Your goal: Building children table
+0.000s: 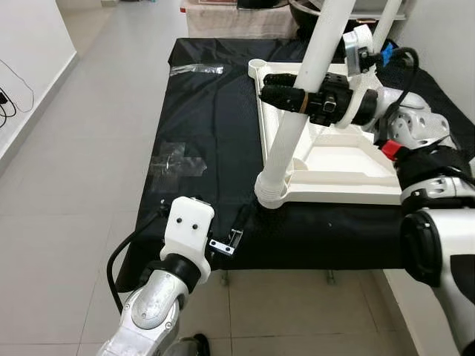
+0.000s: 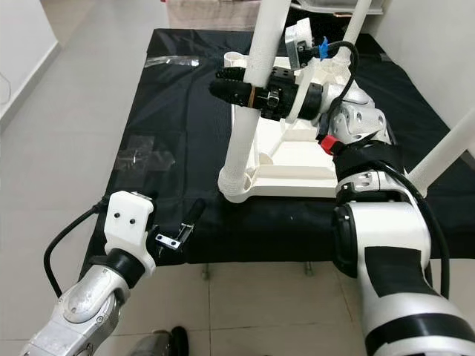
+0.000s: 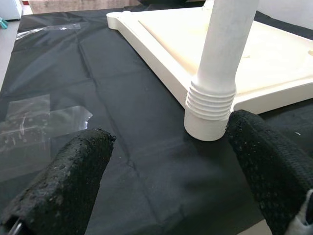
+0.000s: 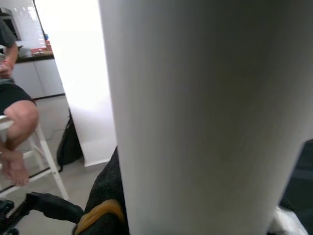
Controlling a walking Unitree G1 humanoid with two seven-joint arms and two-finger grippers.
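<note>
Right gripper [image 1: 286,89] clamps leg [image 1: 297,119], steadying it in tabletop [image 1: 349,174] socket; left gripper [image 3: 166,161] open at leg's 8 o'clock.

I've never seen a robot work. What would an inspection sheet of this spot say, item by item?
Surface: black cloth spread over a low table, wrinkled.
Job's things: white tabletop lying upside down; white leg standing tilted in its near corner socket; another leg at the right.
Clutter: clear plastic wrap on the cloth, a second piece farther back.
Grippers: right gripper clamped on the leg partway up; left gripper low at the near cloth edge, fingers open, facing the leg's base.
Cables: black cable looping from the left wrist; cables by the right arm.
Surroundings: tiled floor; a seated person's legs in the right wrist view.
</note>
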